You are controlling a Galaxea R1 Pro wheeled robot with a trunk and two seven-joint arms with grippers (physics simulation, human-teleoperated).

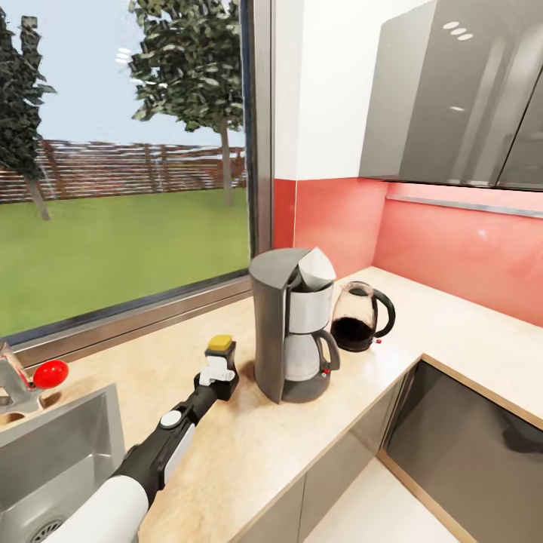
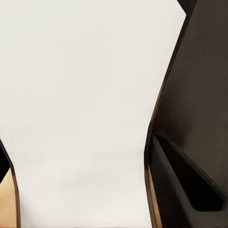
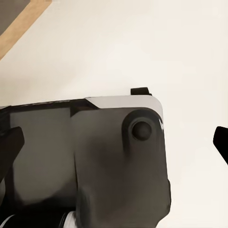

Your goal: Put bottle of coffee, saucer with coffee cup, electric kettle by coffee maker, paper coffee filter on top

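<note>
Left jaws (image 1: pixel 223 367) grip the bottle of coffee (image 1: pixel 221 354) beside the coffee maker (image 1: pixel 292 324).

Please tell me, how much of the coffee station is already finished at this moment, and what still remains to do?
Done, it seems: the coffee maker stands on the countertop, a paper filter sits on top of it, and the electric kettle stands beside it. In hand: the left gripper is at the bottle of coffee, which stands on the counter next to the maker; whether it still grips is unclear. Left: the saucer and the cup.
</note>
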